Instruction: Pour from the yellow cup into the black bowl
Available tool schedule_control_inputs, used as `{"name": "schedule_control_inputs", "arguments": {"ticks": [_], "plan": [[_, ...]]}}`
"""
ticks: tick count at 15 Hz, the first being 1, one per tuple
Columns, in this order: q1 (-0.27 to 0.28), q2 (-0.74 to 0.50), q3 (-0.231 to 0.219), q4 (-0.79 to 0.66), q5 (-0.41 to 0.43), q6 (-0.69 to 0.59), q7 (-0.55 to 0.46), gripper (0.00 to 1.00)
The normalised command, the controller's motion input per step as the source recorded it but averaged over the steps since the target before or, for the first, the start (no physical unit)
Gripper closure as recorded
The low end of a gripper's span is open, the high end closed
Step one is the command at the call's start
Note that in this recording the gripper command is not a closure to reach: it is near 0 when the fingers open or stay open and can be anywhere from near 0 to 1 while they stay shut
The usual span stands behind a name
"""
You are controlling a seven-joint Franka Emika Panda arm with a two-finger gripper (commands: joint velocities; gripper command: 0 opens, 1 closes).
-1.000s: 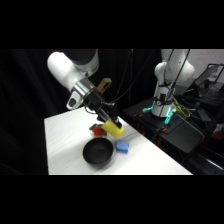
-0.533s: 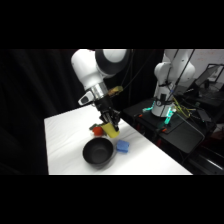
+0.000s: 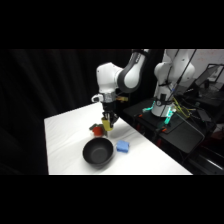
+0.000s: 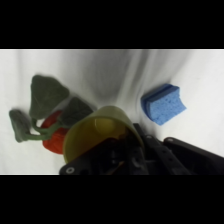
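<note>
The yellow cup [image 3: 107,125] [image 4: 97,132] hangs upright in my gripper [image 3: 108,121], which is shut on it just above the table. In the wrist view its open mouth faces the camera, with the black linkage [image 4: 135,157] wrapped around it. The black bowl [image 3: 98,152] rests on the white table [image 3: 65,135] in front of and slightly left of the cup. It is out of the wrist view.
A red-and-green object [image 3: 95,129] [image 4: 47,117] lies just left of the cup. A blue block [image 3: 122,146] [image 4: 162,102] sits right of the bowl. A second white arm [image 3: 167,75] and dark equipment stand beyond the table at the right.
The arm has swung right and turned upright, lowering the cup from its tilted pose over the bowl toward the table behind the bowl.
</note>
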Motion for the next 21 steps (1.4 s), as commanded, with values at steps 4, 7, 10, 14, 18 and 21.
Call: {"name": "schedule_control_inputs", "arguments": {"ticks": [4, 7, 10, 14, 18, 21], "plan": [[-0.024, -0.01, -0.069, -0.28, -0.384, 0.29, 0.50, 0.15], [-0.014, 0.07, -0.004, -0.09, -0.226, 0.13, 0.34, 0.15], [-0.036, 0.07, 0.049, -0.01, -0.095, 0.11, 0.20, 0.15], [-0.046, 0.07, 0.070, -0.03, -0.039, 0.26, 0.16, 0.15], [-0.092, -0.03, 0.105, -0.08, 0.035, 0.28, 0.11, 0.00], [-0.096, -0.14, 0.090, -0.14, 0.025, 0.22, 0.09, 0.00]]}}
